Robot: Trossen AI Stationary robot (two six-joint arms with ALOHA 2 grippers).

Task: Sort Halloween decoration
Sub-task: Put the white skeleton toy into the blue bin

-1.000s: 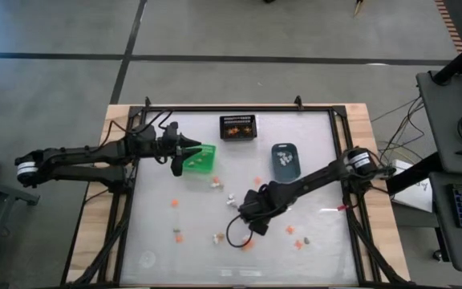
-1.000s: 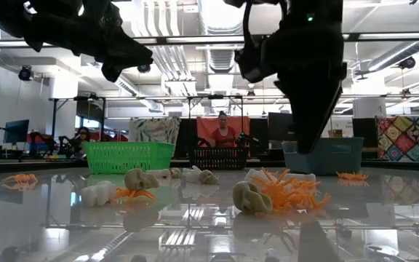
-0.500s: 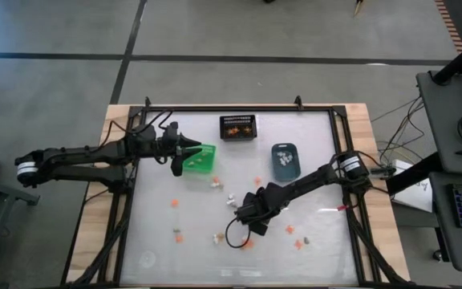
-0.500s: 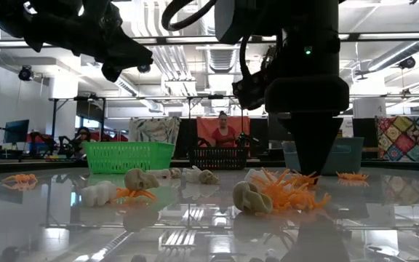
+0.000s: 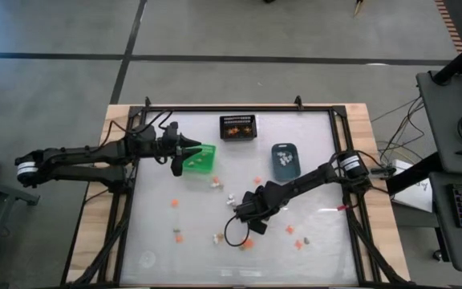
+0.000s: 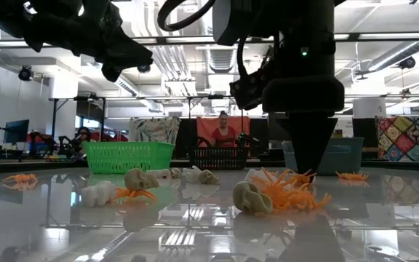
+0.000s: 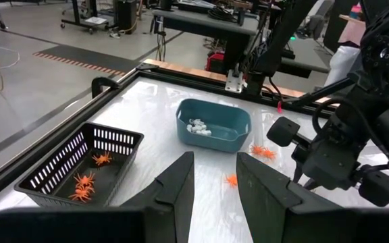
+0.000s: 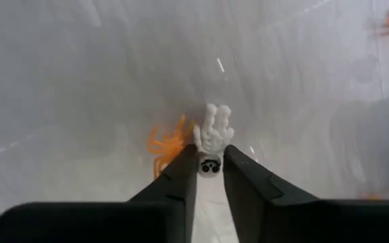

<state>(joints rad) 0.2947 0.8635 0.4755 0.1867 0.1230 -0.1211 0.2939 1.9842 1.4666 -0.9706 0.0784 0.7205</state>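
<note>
A: What's the right end effector [image 8: 210,177] on?

B: Its fingers are pinched on a tiny white skeleton trinket [image 8: 213,137], low on the tabletop [image 5: 327,233] near its middle, with an orange spider [image 8: 167,144] just beside it.

A: The rest?

B: Orange, white and tan trinkets scattered over the tabletop; orange spiders in the black mesh bin [image 7: 80,165], white pieces in the blue bin [image 7: 215,125].

A: The left end effector [image 7: 211,179]?

B: Parted, holding nothing, above the green bin [image 5: 202,159].

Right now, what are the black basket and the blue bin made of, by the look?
Black basket: likely moulded plastic, matte, walls slotted into an open mesh. Blue bin: likely plastic too, solid smooth walls, rounded corners, slight sheen. Neither is certain from looks alone.
</note>
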